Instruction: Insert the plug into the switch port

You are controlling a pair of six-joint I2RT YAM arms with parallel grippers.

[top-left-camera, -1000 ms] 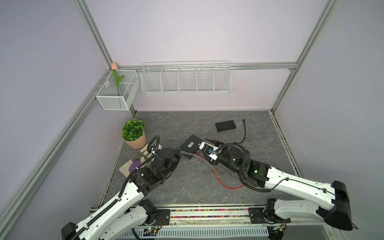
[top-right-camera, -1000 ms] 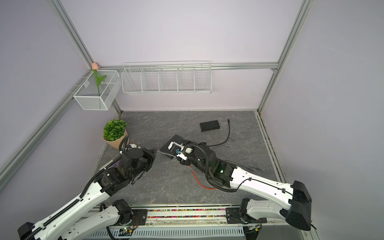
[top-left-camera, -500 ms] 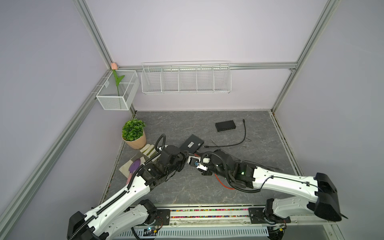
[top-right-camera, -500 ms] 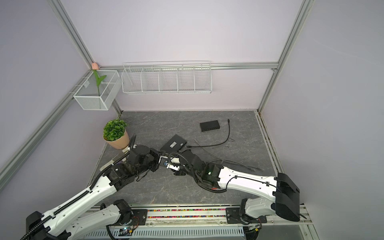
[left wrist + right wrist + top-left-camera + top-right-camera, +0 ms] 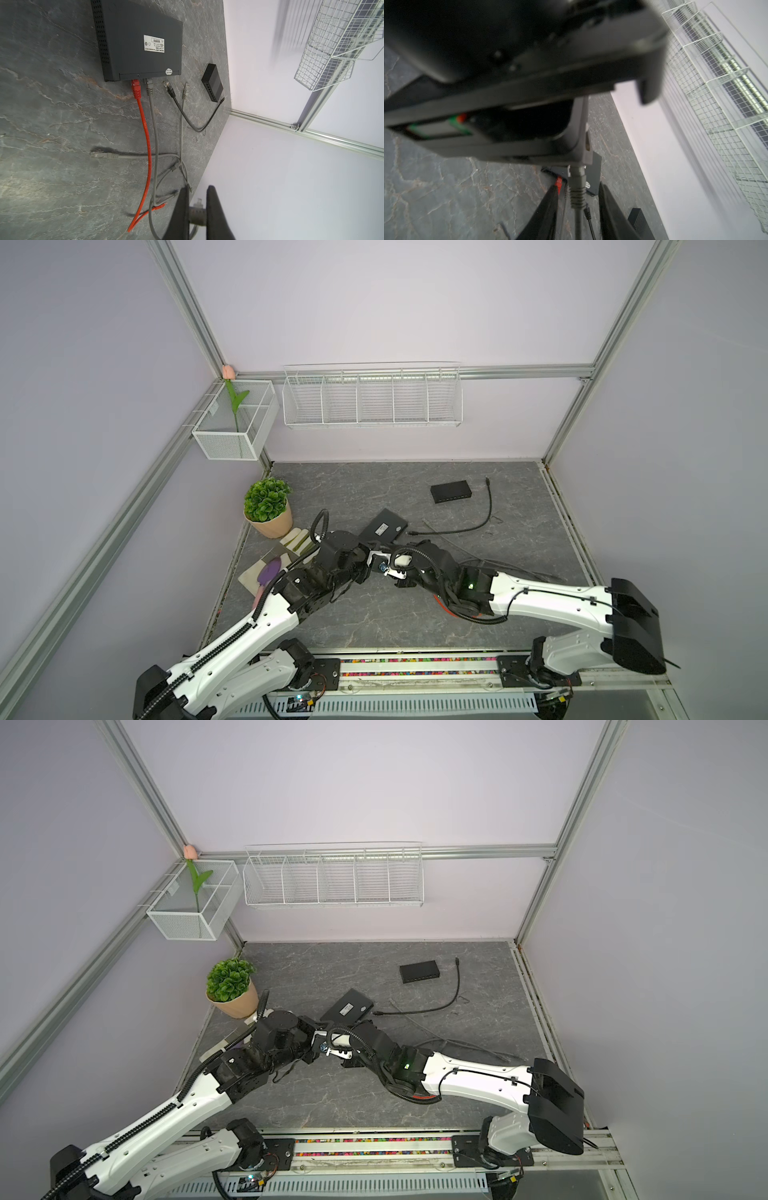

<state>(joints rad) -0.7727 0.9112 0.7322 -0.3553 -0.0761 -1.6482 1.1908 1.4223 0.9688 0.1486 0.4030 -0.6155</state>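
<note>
On the dark grey marbled tabletop (image 5: 415,630), the white-and-black left arm (image 5: 249,626) and right arm (image 5: 548,605) reached inward. Their wrists met low, just on the robot's side of the flat dark grey labelled switch box (image 5: 382,526). Its port edge, carrying a red cable (image 5: 145,128) and a grey cable (image 5: 154,128), faced the right arm's side. The left gripper (image 5: 197,194) pinched the grey network plug (image 5: 577,193), whose long axis ran roughly toward the switch beyond. The right gripper (image 5: 577,187) straddled the plug's boot, fingers spread, not visibly touching.
</note>
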